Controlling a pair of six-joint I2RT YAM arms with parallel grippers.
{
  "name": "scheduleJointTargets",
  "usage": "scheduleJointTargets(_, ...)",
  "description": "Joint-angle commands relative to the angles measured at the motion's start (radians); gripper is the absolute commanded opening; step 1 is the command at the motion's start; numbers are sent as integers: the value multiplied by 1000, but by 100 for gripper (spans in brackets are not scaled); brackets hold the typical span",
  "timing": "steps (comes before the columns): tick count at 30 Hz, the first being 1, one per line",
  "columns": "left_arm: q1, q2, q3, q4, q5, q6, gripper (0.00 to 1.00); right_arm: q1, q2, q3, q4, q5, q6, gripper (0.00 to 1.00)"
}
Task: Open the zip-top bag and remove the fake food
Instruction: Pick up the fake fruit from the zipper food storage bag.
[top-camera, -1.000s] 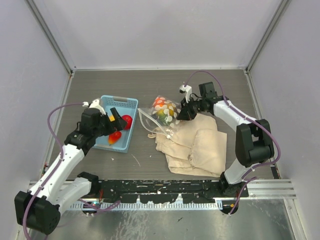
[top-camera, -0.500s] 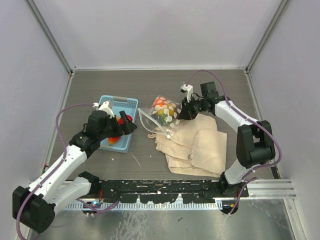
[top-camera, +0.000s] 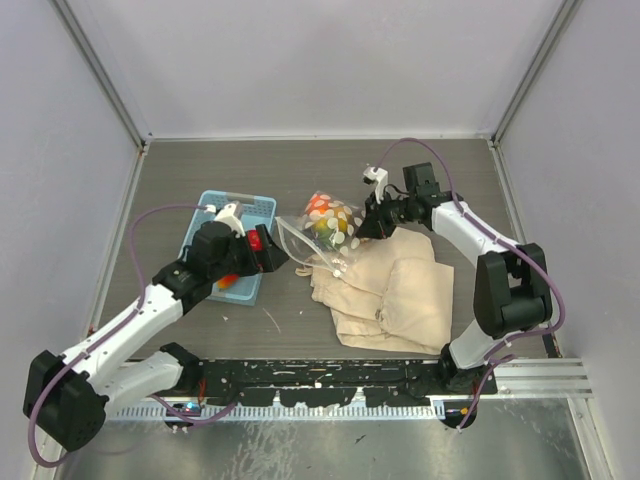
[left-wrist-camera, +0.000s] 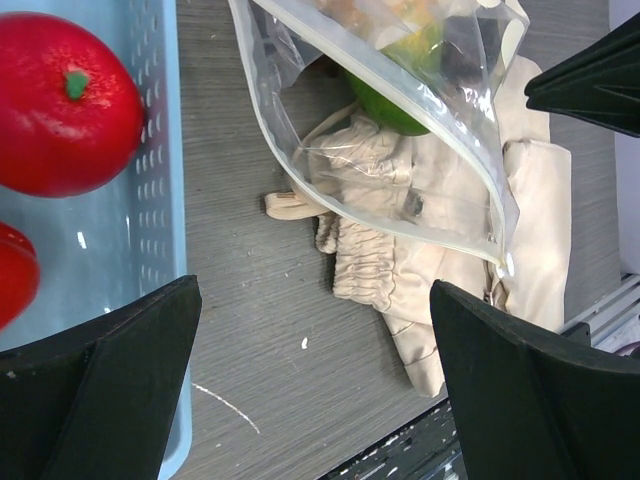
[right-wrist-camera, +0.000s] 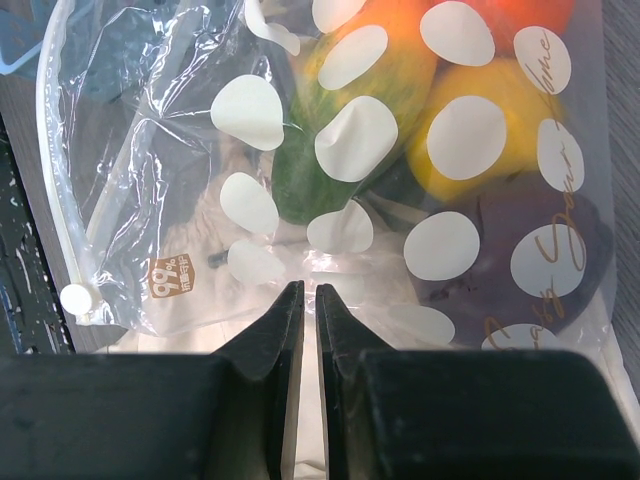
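Observation:
The zip-top bag (top-camera: 330, 222), clear with white oval spots, lies mid-table with its mouth open toward the left. Orange, yellow, green and dark maroon fake food (right-wrist-camera: 400, 110) shows inside it. My right gripper (top-camera: 372, 222) is at the bag's right end, and its jaws (right-wrist-camera: 308, 290) are pinched on the plastic film. My left gripper (top-camera: 265, 255) is wide open and empty, well above the table between the basket and the bag's mouth (left-wrist-camera: 400, 160). A green fruit (left-wrist-camera: 385, 105) sits just inside the mouth. Two red fruits (left-wrist-camera: 65, 105) lie in the basket.
A light blue plastic basket (top-camera: 215, 205) stands left of the bag. A beige cloth drawstring bag (top-camera: 395, 290) lies under and to the right of the zip-top bag, its gathered mouth (left-wrist-camera: 375, 265) just below the zip strip. Walls enclose the table on three sides.
My left gripper has moved right, from over the basket to the gap beside the bag's mouth. The right gripper has kept its hold and barely moved.

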Motion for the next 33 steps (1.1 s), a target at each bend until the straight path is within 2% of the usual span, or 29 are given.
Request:
scheduleJointTargets(1, -26, 16, 9, 99, -17, -10, 98, -9, -51, 3, 27, -30, -9, 16)
scheduleJointTargets(33, -125, 200, 111, 195, -64, 8, 98, -28, -90, -16, 55, -60, 4, 17)
